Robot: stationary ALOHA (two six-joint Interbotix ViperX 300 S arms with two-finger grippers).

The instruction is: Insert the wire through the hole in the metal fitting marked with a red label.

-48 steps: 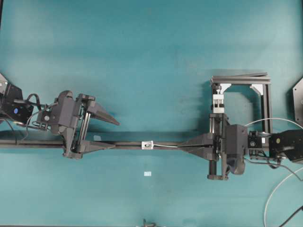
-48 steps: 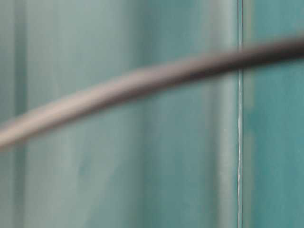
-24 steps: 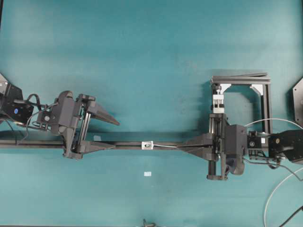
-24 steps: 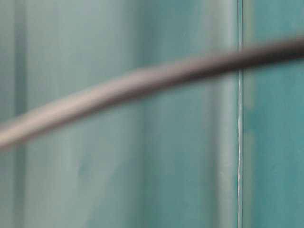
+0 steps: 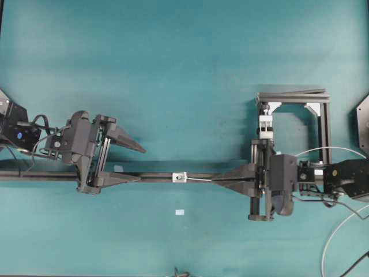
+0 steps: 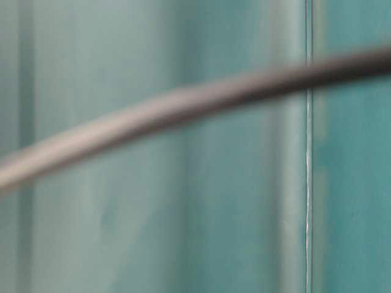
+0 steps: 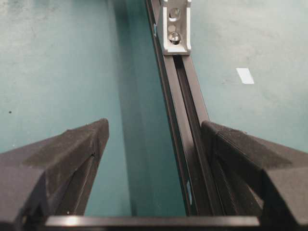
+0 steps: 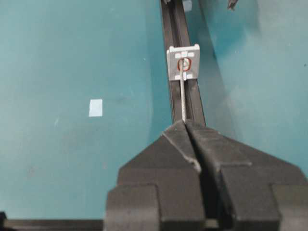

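Right gripper (image 8: 185, 126): we pinch the wire (image 8: 183, 96) tight.
Left gripper (image 7: 154, 144): jaws apart, straddling the rail (image 7: 180, 125).
Fitting (image 8: 183, 63): on the rail, mid-table.
Progress: tip at the hole (image 8: 183, 63); we judge pushing through remains.

right gripper (image 5: 218, 179) shifted a little toward 9 o'clock along the rail (image 5: 150, 175), carrying the wire (image 5: 199, 179) nearer the metal fitting (image 5: 180, 176)
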